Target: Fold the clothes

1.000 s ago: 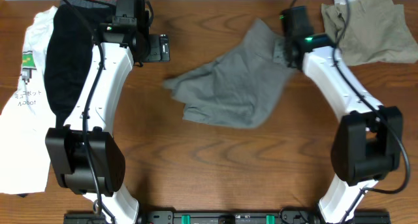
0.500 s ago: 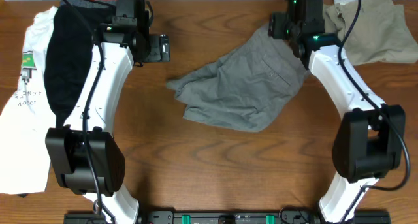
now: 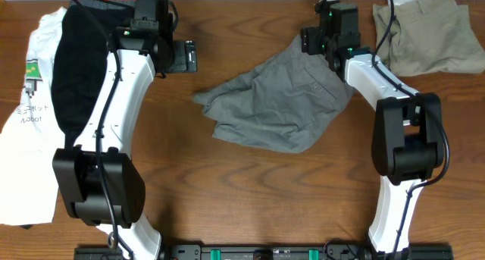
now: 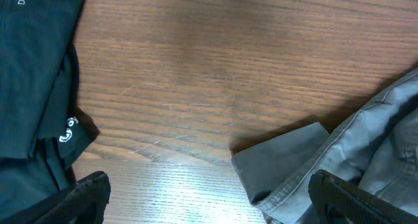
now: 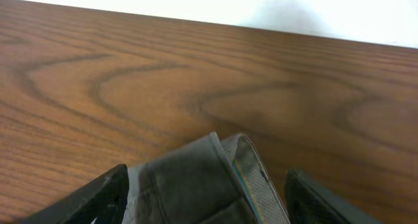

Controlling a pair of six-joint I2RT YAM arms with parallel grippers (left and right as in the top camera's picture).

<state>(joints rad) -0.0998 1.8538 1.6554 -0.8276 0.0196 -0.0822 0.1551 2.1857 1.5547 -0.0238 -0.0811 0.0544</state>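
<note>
Wood desk (image 3: 250,192), grey shorts (image 3: 276,112) crumpled mid-desk. Right jaws stand apart w/ the shorts' far edge (image 5: 215,172) between, not pinched; left jaws wide apart, empty, nr a corner (image 4: 281,162). Prob best: spread flat, smooth wrinkles before any fold

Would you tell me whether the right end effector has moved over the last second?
Yes: overhead, the right end effector has shifted left, away from the beige shorts.
</note>
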